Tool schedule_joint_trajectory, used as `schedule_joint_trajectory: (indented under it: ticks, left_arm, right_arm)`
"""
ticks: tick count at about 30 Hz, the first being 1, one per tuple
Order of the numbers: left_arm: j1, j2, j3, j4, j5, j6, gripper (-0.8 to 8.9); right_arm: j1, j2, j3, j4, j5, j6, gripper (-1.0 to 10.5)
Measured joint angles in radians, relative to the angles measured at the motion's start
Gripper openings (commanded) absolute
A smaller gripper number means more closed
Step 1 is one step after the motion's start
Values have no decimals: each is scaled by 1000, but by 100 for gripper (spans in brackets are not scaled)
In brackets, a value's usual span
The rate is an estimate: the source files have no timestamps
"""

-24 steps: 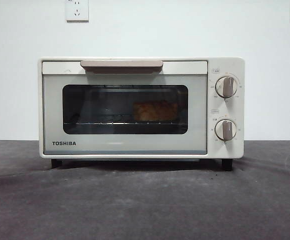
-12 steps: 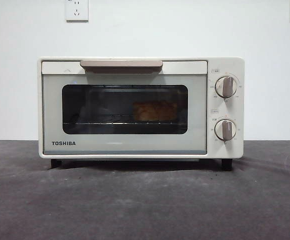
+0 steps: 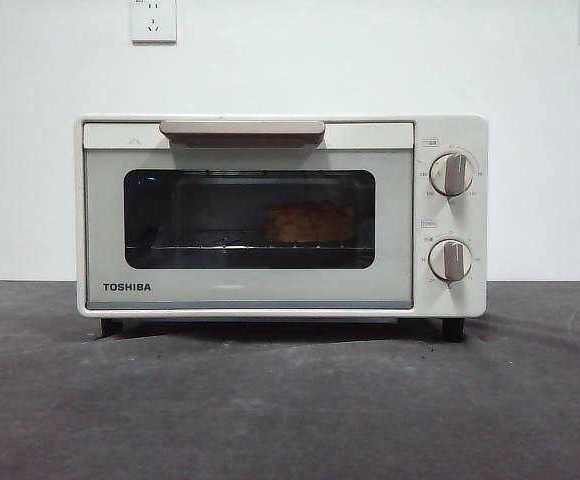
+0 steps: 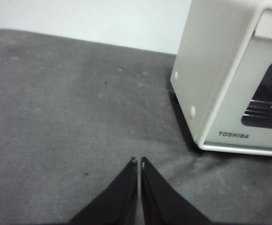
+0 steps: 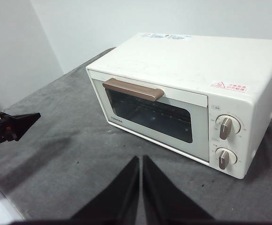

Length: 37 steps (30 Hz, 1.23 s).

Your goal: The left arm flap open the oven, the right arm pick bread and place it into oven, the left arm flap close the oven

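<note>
My left hand (image 4: 137, 161) is clenched, its two black jaws pressed tip to tip with nothing between them. It hangs over the bare gray bench (image 4: 70, 117), off to one side of the oven (image 4: 230, 79) and well apart from it. From here I see the oven's plain side wall and a slice of its door with the TOSHIBA name.

My right hand (image 5: 140, 159) is clenched too, and it grips nothing. It hangs out in front of the oven (image 5: 183, 79), up high, looking down at the door, and it is well apart from it. In this view I can also see the pointed black tip of my other arm (image 5: 18, 124) far off at the side, away from the oven.

The oven (image 3: 280, 215) stands on the bench (image 3: 290, 410) with its door shut and its beige handle (image 3: 242, 129) up at the top. Two beige knobs (image 3: 452, 173) sit one above the other on its right side. Through the dark glass I see the bread (image 3: 310, 222) lying on the wire rack (image 3: 200, 246), toward the right part of the window. Neither hand is near the bread.
</note>
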Motion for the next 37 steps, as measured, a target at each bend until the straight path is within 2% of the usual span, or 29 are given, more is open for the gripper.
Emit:
schedule_joint_trajectory:
  ticks: [5,30,33,37]
  left_arm:
    - [0,-1,0,0,0,35,20]
    - [0,-1,0,0,0,53,20]
    - [0,-1,0,0,0,53,20]
    - [0,-1,0,0,0,53,20]
  right_arm:
    - [0,0,0,1,0,0,6]
    - [-5,-5,0,2,0,0,6]
    - [-50,-23,-19,47,-4,0,6]
    - [-192,-76,-147,254,-3,-2,6]
